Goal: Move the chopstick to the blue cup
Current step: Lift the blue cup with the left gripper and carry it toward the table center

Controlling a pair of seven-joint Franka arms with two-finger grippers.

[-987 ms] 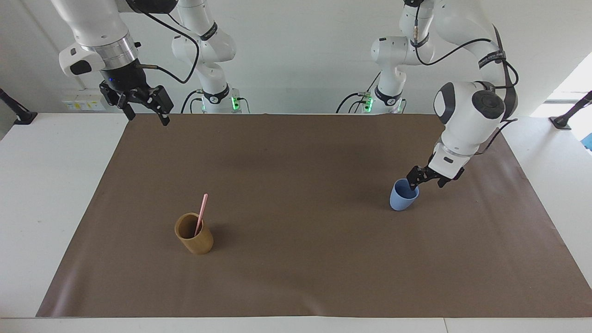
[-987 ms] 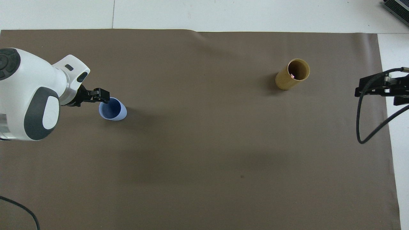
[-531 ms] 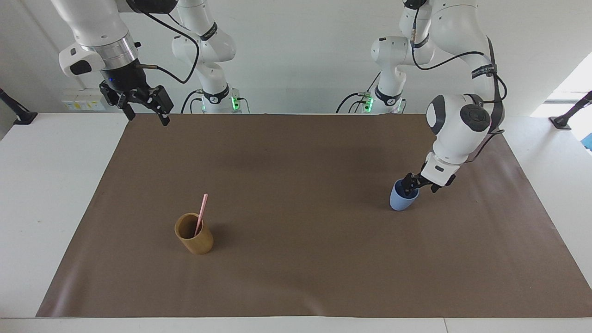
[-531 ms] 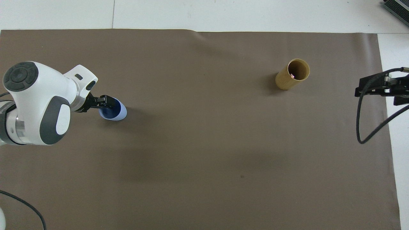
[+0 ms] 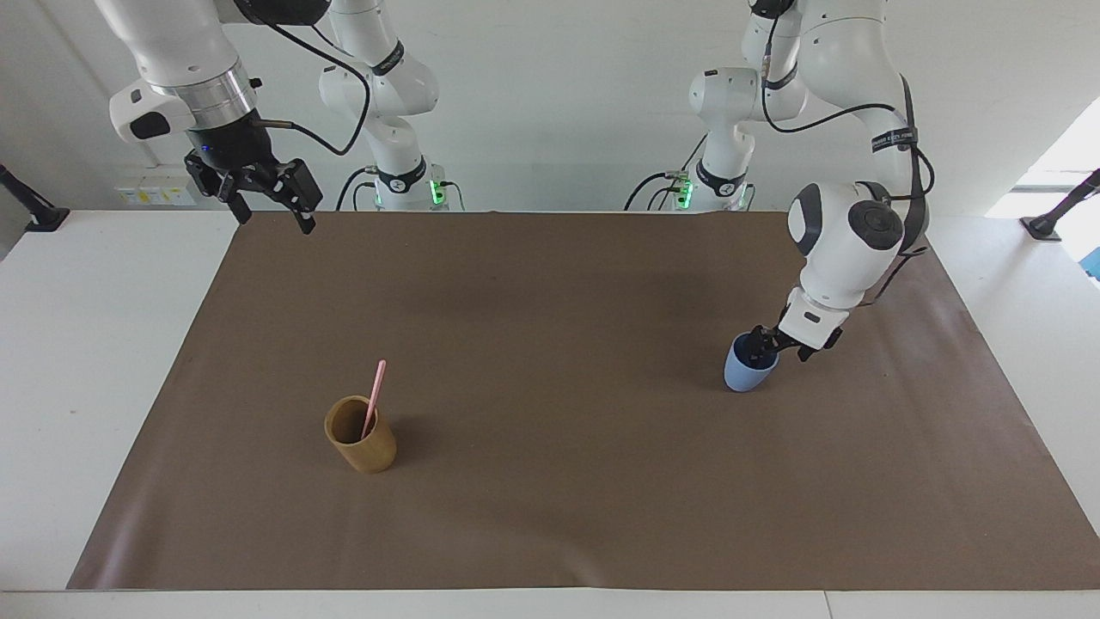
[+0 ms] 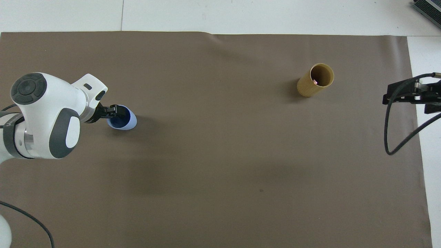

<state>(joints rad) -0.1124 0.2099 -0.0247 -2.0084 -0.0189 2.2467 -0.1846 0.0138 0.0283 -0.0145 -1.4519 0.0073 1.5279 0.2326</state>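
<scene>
Left gripper open astride blue cup rim, needs closing; right gripper open, waiting; chopstick sits in tan cup

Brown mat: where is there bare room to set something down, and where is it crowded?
The brown mat is bare between the tan cup, which holds the chopstick, and the blue cup, and along the edge nearest the robots. It is crowded only at the blue cup, where the left hand sits at its rim. The right hand waits over the mat's corner.
</scene>
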